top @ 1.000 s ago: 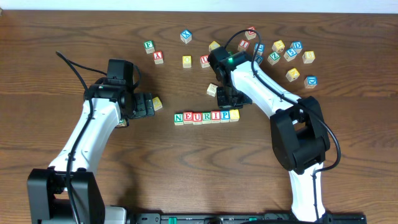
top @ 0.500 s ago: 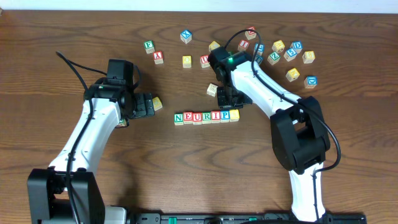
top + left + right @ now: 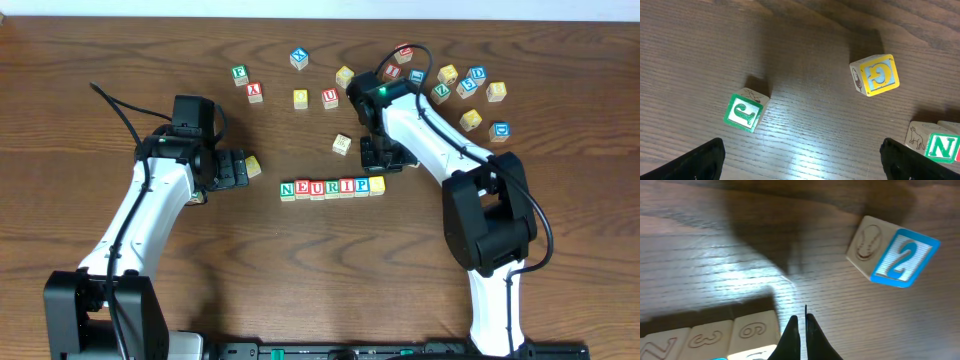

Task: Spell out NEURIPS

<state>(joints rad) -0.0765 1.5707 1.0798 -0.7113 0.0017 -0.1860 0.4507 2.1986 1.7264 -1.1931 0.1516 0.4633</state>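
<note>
Bearing cube row (image 3: 332, 187): brown woodgrain table (image 3: 80, 50).

Row of seven small pale wooden letter cubes (image 3: 332, 188) side by side at mid dark wooden table (image 3: 300, 280), lone pale wooden cube (image 3: 342, 144) just behind the row, right gripper (image 3: 801, 325) just right of it, loose wooden cubes (image 3: 470, 90) scattered farther behind, left gripper (image 3: 242, 169) well left of the row, yellow-faced wooden cube (image 3: 254, 166) just beside its tips.
</note>
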